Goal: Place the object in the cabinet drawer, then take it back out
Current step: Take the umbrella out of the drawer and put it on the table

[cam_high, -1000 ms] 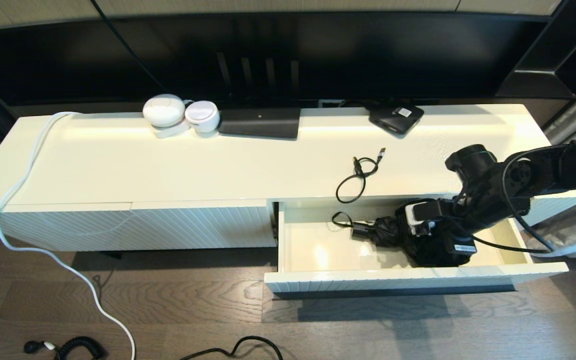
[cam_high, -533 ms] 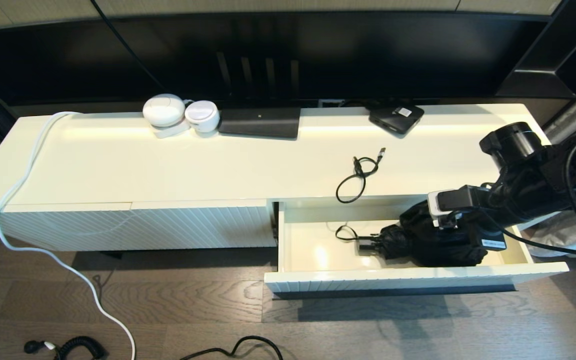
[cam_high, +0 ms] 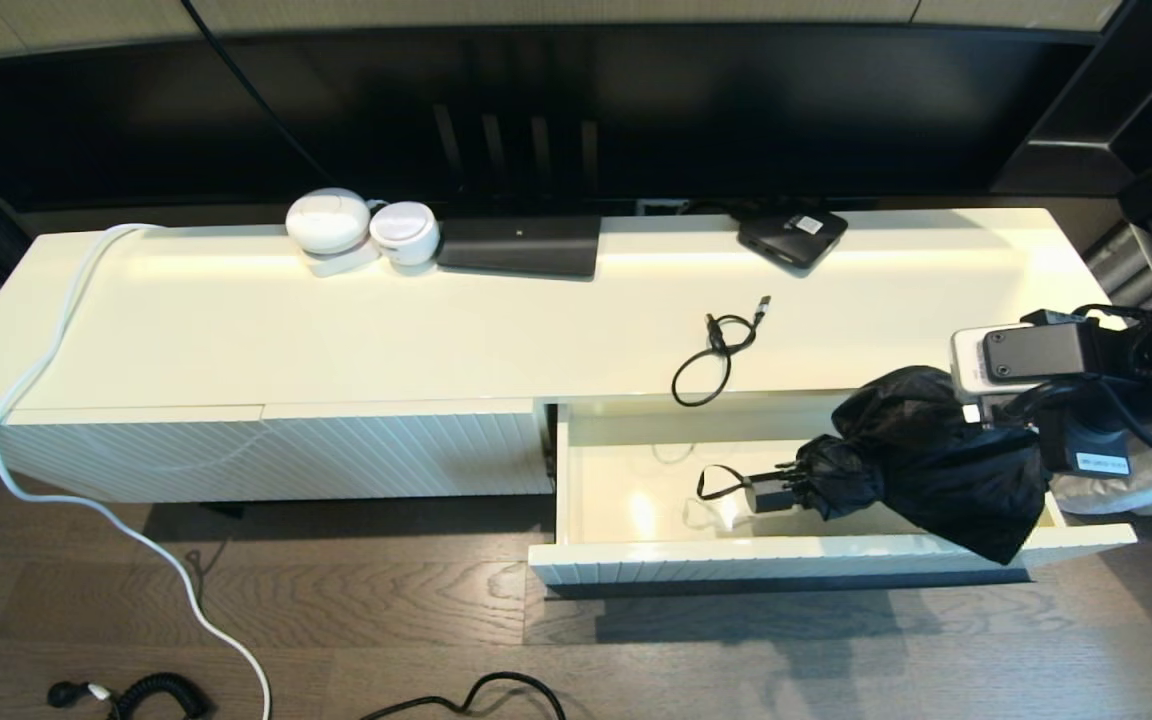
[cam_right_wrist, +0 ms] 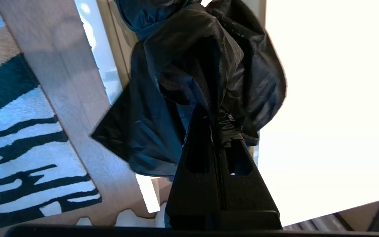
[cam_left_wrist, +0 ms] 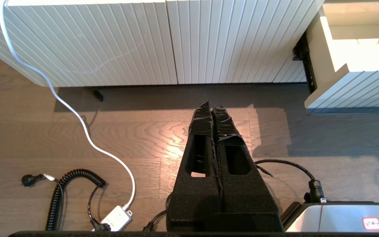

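Note:
The object is a folded black umbrella (cam_high: 921, 470) with a strap on its handle (cam_high: 766, 492). It hangs tilted over the right part of the open cabinet drawer (cam_high: 736, 552), handle end low over the glossy cream interior. My right gripper (cam_high: 988, 425) is shut on the umbrella's fabric near its top, above the drawer's right end. In the right wrist view the umbrella cloth (cam_right_wrist: 183, 72) bunches round the closed right gripper (cam_right_wrist: 216, 121). My left gripper (cam_left_wrist: 212, 108) is shut and empty, parked over the wooden floor in front of the cabinet, with the drawer's corner (cam_left_wrist: 350, 89) beside it.
A black looped cable (cam_high: 721, 350) lies on the cabinet top just behind the drawer. Two white round devices (cam_high: 361, 230), a flat black unit (cam_high: 521, 245) and a small black box (cam_high: 793, 235) line the back edge. A white cable (cam_high: 36, 400) hangs down the left side.
My right gripper has risen and swung to the right with the umbrella, lifting it off the drawer floor. The handle end has trailed rightward after it. The left arm has not moved.

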Controlling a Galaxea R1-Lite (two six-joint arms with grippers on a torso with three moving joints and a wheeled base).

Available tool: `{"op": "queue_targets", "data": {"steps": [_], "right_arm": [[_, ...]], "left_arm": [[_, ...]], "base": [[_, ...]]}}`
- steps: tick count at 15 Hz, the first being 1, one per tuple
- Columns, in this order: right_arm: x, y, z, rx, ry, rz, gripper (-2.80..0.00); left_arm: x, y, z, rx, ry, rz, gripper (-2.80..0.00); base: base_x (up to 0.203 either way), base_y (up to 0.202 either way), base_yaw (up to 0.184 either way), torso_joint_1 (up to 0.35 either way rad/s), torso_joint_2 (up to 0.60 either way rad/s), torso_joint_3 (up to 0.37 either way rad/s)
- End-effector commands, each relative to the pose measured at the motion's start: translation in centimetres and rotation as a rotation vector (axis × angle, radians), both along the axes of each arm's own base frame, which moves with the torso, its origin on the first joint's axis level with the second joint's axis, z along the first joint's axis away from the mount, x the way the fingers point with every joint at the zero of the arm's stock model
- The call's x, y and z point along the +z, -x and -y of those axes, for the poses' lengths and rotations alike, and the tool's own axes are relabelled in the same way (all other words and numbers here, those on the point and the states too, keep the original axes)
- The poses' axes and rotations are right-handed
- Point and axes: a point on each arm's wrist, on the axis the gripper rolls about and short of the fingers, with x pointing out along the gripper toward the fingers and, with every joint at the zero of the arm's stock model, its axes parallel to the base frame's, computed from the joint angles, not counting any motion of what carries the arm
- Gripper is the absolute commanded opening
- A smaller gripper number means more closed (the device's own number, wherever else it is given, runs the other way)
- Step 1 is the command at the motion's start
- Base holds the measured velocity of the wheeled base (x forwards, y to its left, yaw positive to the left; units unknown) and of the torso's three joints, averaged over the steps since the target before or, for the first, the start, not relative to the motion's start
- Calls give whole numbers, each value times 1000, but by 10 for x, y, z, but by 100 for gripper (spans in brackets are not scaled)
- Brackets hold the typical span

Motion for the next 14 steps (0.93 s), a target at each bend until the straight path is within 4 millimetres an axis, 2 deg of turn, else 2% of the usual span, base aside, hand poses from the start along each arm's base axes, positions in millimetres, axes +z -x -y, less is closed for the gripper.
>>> {"op": "queue_targets", "data": {"steps": [1, 3, 8, 9, 12, 14], "right_arm": [[17, 14, 2, 5, -3, 56, -280], [42, 37, 5, 1, -9, 113, -280], [73, 42, 16, -47, -10, 203, -280], [79, 39, 23, -79, -10, 229, -280], [81, 20, 35, -129, -6, 264, -280], [78, -2, 44, -157, -6, 300, -280]], "left_arm": [[0, 0, 0, 0, 1, 0, -280], [0, 0, 0, 0, 1, 0, -280], [0, 0, 0, 0, 1, 0, -280], [0, 0, 0, 0, 1, 0, -280], [0, 0, 0, 0, 1, -1, -280], [0, 0, 0, 0, 1, 0, -280]], "base": [[0, 0, 0, 0, 0, 0], [0, 0, 0, 0, 0, 0], [0, 0, 0, 0, 0, 0], [0, 0, 0, 0, 0, 0], [0, 0, 0, 0, 0, 0], [0, 0, 0, 0, 0, 0]]}}
